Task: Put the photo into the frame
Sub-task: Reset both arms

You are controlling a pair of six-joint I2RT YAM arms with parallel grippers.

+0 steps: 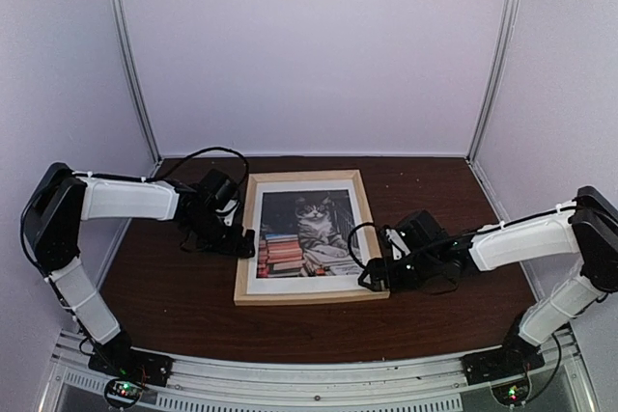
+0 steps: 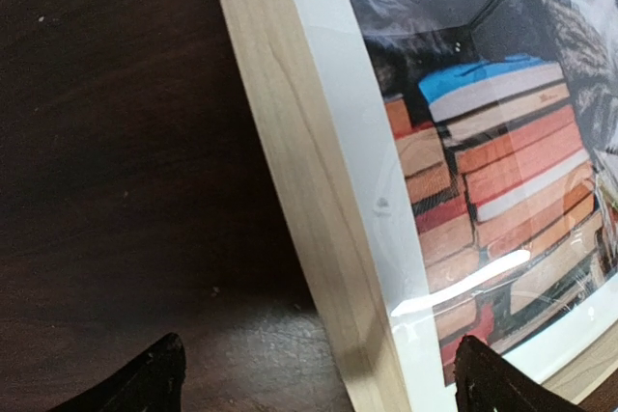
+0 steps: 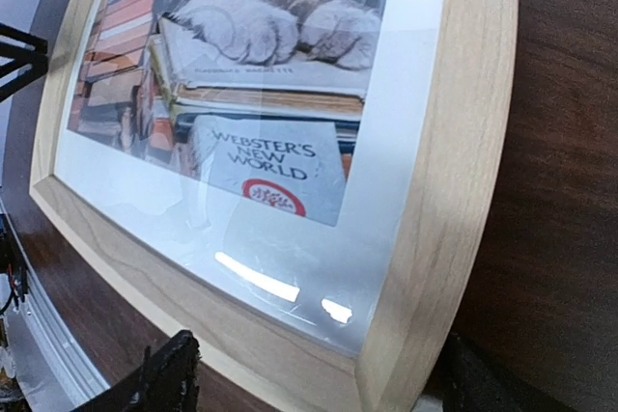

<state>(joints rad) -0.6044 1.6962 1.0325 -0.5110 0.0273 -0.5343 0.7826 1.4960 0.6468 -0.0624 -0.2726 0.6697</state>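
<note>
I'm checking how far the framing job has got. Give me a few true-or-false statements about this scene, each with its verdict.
1. The photo lies face up inside the frame. True.
2. The frame stands upright against the back wall. False: it lies flat on the table.
3. The left gripper is shut on the frame's left rail. False: it is open, with one finger on each side of that rail.
4. The right gripper is open at the frame's near right corner. True.

White arm links (image 1: 126,198); black joints (image 1: 53,211); black cables (image 1: 208,152).
</note>
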